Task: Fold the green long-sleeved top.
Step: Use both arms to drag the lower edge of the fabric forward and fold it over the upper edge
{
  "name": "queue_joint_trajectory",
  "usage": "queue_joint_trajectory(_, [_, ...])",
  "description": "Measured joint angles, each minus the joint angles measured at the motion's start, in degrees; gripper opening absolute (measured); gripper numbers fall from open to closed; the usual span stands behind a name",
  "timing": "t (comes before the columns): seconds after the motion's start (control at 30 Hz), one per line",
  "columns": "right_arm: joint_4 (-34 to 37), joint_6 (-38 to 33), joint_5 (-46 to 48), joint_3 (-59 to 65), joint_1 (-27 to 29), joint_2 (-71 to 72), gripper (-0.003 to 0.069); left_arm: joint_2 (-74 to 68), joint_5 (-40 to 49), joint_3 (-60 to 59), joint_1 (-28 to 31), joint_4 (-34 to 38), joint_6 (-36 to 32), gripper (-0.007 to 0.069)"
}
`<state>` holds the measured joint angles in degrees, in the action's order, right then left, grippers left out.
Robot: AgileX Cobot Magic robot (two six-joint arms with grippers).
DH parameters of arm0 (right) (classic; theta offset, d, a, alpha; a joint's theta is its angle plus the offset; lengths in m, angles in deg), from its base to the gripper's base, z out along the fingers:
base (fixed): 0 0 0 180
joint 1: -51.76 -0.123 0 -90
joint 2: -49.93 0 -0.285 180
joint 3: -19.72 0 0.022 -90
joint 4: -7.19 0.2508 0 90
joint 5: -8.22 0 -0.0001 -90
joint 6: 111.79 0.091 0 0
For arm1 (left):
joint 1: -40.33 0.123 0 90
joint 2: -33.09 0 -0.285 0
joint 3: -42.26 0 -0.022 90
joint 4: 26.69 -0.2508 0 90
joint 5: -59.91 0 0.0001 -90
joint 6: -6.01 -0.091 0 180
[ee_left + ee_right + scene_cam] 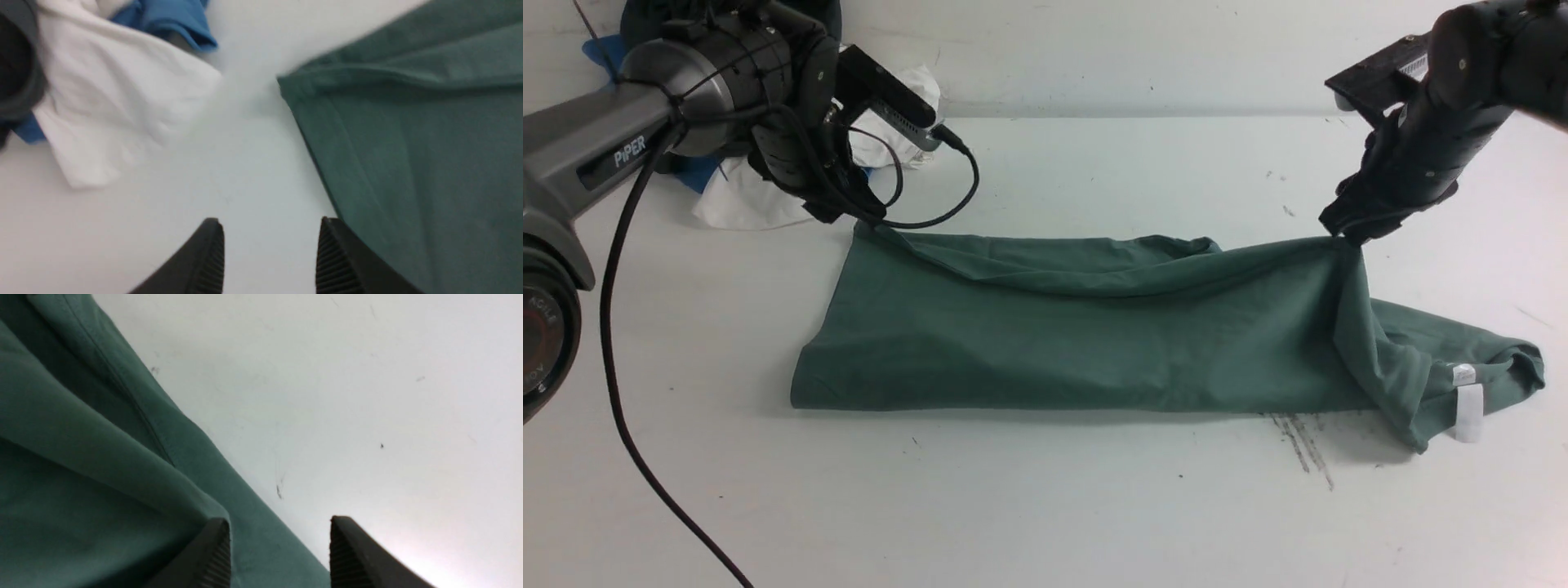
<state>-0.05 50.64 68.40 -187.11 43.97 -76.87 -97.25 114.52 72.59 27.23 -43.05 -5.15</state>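
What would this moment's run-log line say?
left gripper: open, empty | right gripper: open, cloth at one finger | green long-sleeved top: folded lengthwise

A blurred dark shape (16,65) at the left wrist view's edge cannot be named; both wrist views crop the green long-sleeved top (408,155); its neck label (1468,408) is too small to read; the left arm (596,155) partly hides the blue garment (698,175).

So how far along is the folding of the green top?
Done: the green top looks folded over into a long band. In hand: nothing; the left tool and right tool stand open at its far corners. Left: the end by the white label is bunched, and the band is not yet folded shorter.
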Motion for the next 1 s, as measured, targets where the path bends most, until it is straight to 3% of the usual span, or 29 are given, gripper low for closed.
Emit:
queue_joint_trajectory(0.1, [2.3, 3.2, 7.8, -0.7, 0.0, 4.5, 0.0376, 0.1, 11.1, 0.2, -1.8, 5.3, -0.5, 0.0155])
queue_joint_trajectory(0.3, [10.6, 4.3, 10.0, 8.4, -0.5, 15.8, 0.0383, -0.6, 14.4, -1.6, -2.1, 16.9, -8.0, 0.0006])
queue_joint_trajectory(0.5, [7.2, 9.7, 6.9, 30.9, -4.4, 29.2, 0.0383, -0.8, 12.8, -4.8, -2.1, 19.8, -10.8, -0.0008])
queue_joint_trajectory(0.67, [1.0, 15.3, -3.9, 45.3, -7.0, 31.3, 0.0383, -1.0, 9.8, -5.1, -2.1, 20.0, -10.8, -0.0008])
queue_joint_trajectory(0.8, [-0.6, 17.6, -8.8, 48.3, -7.5, 29.8, 0.0384, -1.0, 8.9, -5.1, -2.1, 20.0, -10.8, -0.0008])
queue_joint_trajectory(1.0, [-10.2, 26.6, -16.0, 48.7, -7.5, 24.6, 0.0384, -1.0, 7.1, -5.1, -0.9, 20.1, -10.8, -0.0008])
